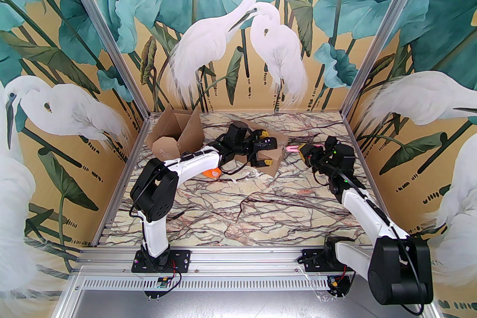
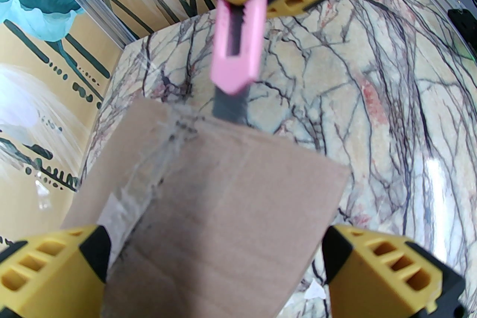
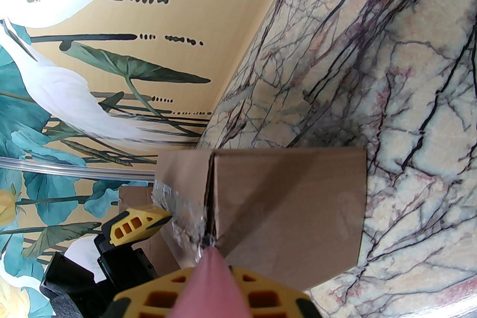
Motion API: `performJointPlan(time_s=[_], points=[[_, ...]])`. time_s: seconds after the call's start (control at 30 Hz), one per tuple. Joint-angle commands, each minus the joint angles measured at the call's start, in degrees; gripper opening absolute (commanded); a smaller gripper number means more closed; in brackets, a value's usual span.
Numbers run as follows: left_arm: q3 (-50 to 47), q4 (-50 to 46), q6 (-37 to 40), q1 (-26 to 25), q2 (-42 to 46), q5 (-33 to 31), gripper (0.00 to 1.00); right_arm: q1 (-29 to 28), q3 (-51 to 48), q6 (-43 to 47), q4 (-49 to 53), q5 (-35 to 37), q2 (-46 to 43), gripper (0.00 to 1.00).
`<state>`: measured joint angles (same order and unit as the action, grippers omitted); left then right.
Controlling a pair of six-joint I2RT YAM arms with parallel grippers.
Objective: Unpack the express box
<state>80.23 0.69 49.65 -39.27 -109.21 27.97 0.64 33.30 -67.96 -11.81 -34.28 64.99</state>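
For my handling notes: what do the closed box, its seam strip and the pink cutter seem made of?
The box: matte brown cardboard, folded edges. The seam strip: probably clear glossy plastic tape; it glints and wrinkles. The pink cutter: likely smooth moulded plastic; dark grey blade, possibly metal.

Counter [image 1: 261, 212]: marbled, dark-veined, beneath the left pincer [image 1: 267, 149].
Mural [image 1: 238, 29]: white egrets, teal leaves, beyond that pincer.
Orange object [image 1: 213, 173]: on counter, left of it, nearer.
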Motion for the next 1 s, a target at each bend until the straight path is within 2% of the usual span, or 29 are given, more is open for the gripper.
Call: performJointPlan(time_s=[0.0,0.17,0.4,0.57,0.97], points=[[-0.4,4.3,-3.5,-0.4,-0.9,-1.2,0.99,-0.8,-0.7,-0.7,-2.3,-0.7,0.0,0.0],[-0.5,3.5,-3.1,-0.4,-1.0,0.0,0.99,-1.0,-0.9,0.5,-1.1,2.0,-1.3,0.0],[1.3,-6.1,1.0,0.3,-2.1,1.8,1.0,-0.5,0.3,3.0,4.1,6.4,-4.6,0.0],[1.1,-6.6,0.4,0.9,-2.1,3.1,0.99,0.1,0.3,4.5,6.3,9.0,-8.0,0.0],[0.5,-3.6,-0.6,0.8,-1.2,2.5,0.99,-0.2,2.4,3.7,-0.2,6.5,-0.9,0.0]])
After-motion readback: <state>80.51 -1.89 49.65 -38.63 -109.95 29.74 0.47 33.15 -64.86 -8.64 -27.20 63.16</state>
